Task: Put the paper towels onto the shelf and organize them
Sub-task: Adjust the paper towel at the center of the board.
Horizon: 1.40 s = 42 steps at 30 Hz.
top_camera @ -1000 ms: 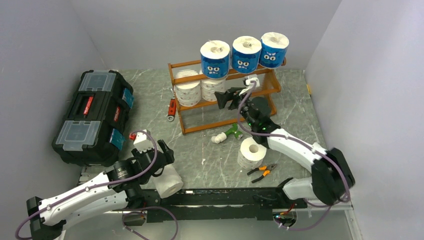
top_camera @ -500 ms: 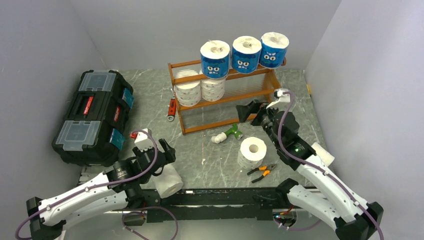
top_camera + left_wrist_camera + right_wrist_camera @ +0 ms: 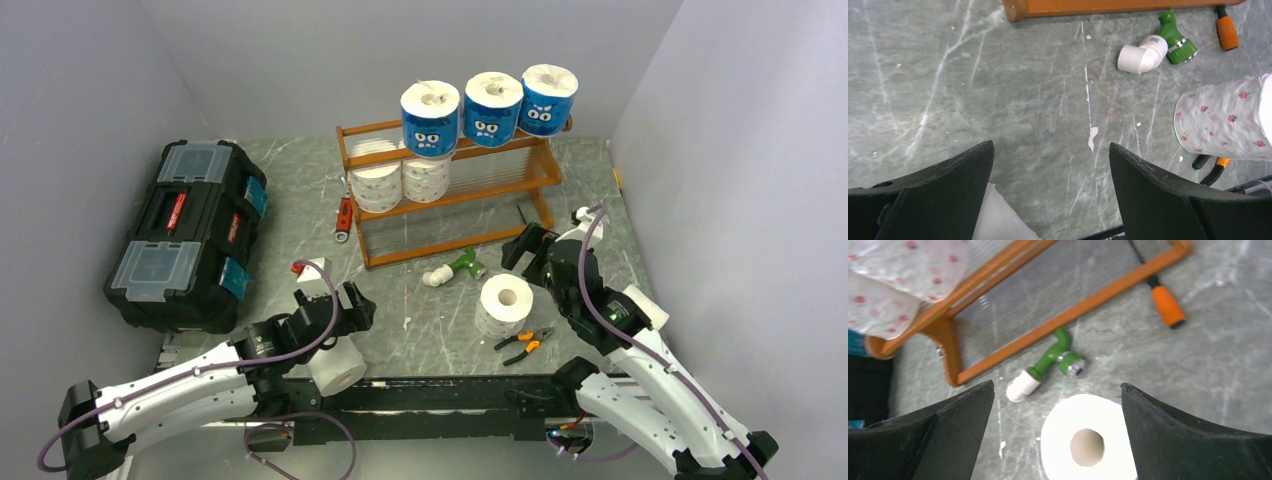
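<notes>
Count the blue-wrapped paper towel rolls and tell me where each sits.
3. All stand in a row on the top tier of the shelf: left roll, middle roll, right roll. None seems hidden.

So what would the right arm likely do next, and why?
Probably bring the right gripper down over the white roll standing on end on the table. The gripper's jaws are wide open and empty, its wrist view shows that roll framed between them close below, and the shelf has free room on its middle tier. That roll looks like the nearest one left to pick up.
</notes>
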Available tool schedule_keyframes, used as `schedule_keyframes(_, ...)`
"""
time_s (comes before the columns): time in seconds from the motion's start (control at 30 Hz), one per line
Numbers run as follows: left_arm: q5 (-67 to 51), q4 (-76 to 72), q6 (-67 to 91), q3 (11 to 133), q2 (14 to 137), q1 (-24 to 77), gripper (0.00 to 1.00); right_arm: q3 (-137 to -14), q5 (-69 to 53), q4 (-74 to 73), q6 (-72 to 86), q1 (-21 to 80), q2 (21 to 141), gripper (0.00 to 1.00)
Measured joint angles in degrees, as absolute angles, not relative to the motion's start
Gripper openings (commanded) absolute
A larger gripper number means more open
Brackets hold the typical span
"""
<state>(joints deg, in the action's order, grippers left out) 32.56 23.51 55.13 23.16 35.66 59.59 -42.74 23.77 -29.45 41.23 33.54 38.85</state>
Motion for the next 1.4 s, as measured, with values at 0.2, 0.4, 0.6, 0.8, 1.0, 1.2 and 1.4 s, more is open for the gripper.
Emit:
schedule_keyframes(0.2, 30.20, 18.48, 54.24, 21.91, 37.12, 59.59, 0.90, -45.21, 29.12, -39.42, 44.73, 32.97, 41.10, 1.00)
schedule_keyframes(0.4, 29.28, 16.73, 53.82, 21.80, 37.45, 59.59, 0.90, -47.18, 27.70, -41.87, 45.08, 31.29, 48.01, 1.00)
schedule_keyframes(0.6, 29.32, 16.93, 53.84, 21.80, 37.56, 59.59, 0.90, -47.18, 21.23, -42.00, 44.12, 24.86, 47.31, 1.00)
schedule_keyframes(0.8, 29.32, 17.02, 53.89, 21.78, 37.12, 59.59, 0.90, -46.94, 16.36, -42.04, 43.05, 22.79, 45.98, 0.94)
schedule_keyframes(1.0, 29.32, 16.99, 53.91, 21.76, 37.15, 59.59, 0.90, -44.05, 12.21, -42.46, 42.61, 22.74, 43.94, 0.89)
schedule_keyframes(1.2, 29.32, 16.75, 53.89, 21.76, 38.15, 59.59, 0.90, -40.07, 10.76, -44.71, 43.35, 22.74, 40.42, 0.88)
schedule_keyframes(1.4, 29.34, 16.03, 53.89, 21.76, 39.22, 59.59, 0.90, -39.64, 10.31, -44.95, 45.19, 22.74, 40.69, 0.77)
